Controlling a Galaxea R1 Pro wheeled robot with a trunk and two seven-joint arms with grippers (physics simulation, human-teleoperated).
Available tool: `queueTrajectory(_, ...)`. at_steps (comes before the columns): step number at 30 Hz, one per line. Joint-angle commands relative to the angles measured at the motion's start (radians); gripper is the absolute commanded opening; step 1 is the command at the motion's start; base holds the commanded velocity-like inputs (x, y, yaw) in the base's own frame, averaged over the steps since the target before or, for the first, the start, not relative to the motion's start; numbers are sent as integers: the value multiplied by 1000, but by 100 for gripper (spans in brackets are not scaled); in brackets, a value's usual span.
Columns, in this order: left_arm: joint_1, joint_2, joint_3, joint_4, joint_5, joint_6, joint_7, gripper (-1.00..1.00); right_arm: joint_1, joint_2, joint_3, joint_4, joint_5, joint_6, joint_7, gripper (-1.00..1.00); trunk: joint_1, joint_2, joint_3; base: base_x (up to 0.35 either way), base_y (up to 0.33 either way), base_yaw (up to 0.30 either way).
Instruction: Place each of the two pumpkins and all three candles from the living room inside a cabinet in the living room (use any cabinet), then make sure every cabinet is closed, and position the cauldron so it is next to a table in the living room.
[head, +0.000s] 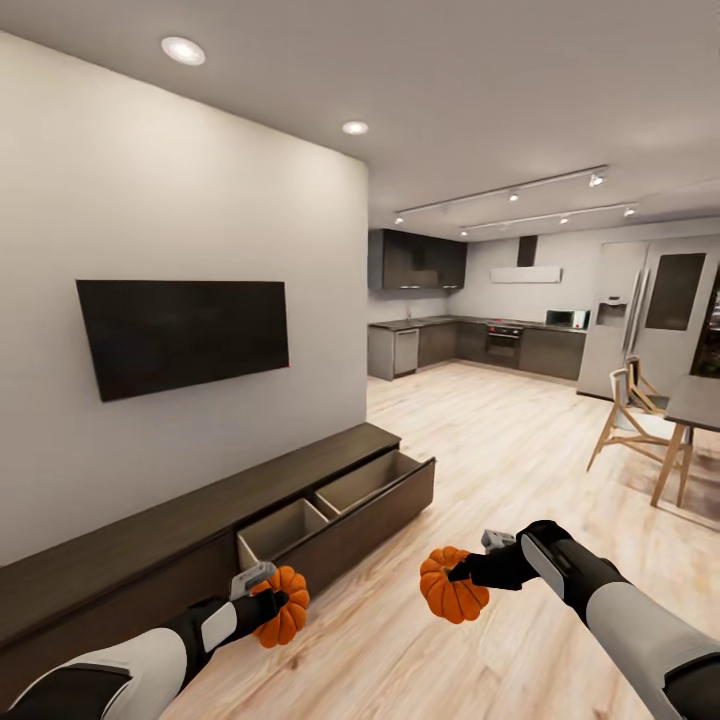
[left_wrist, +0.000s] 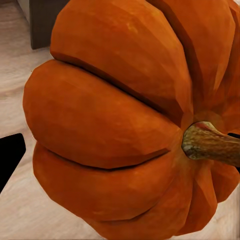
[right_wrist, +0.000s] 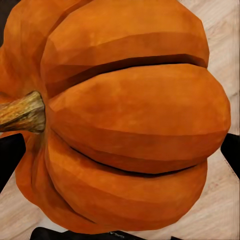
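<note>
Pumpkins first: two small, deeply ribbed orange ones are both in hand. The left gripper pinches one ribbed orange pumpkin just in front of the long, low dark-brown wooden TV cabinet, above the pale plank floor. The right gripper pinches the other ribbed orange pumpkin, held farther out from the cabinet, also over the floor. Up close, the left pumpkin has its woody brown stem pointing sideways, and so does the right pumpkin with its stem.

At the cabinet's far end, one wide pull-out drawer stands open, showing two pale wood compartments with a divider between them. The black wall-mounted screen hangs above the cabinet.

By the look of them, these pumpkins are rigid, light enough for one gripper, and not fragile, though the rounded lobes look smooth enough to let the fingers slide. Gripping across the widest part, with the pads seated in opposite grooves, seems safest; the stem looks too thin and uneven for a firm hold. Each should drop into a compartment of the open drawer without trouble.
</note>
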Motion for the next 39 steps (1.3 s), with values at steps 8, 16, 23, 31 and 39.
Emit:
queueTrajectory(8,-1,0,-6,-1,10,4,0,-100,-1,-1,3,-1,-3,1,5,-100,1,-1,-2,184,-297,0)
queueTrajectory(16,-1,0,-6,-1,10,4,0,-100,-1,-1,3,-2,-3,1,5,-100,1,-1,-2,185,-297,0)
queueTrajectory(23,-1,-1,-6,1,10,4,0,-100,-1,-1,3,-2,-3,1,5,-100,1,-1,-2,186,-297,0)
queueTrajectory(31,-1,-1,-6,1,10,4,0,-100,-1,-1,3,-2,-3,1,5,-100,1,-1,-2,186,-297,0)
queueTrajectory(39,-1,-1,-6,1,10,4,0,-100,-1,-1,3,-2,-2,1,5,-100,1,-1,-2,186,-297,84)
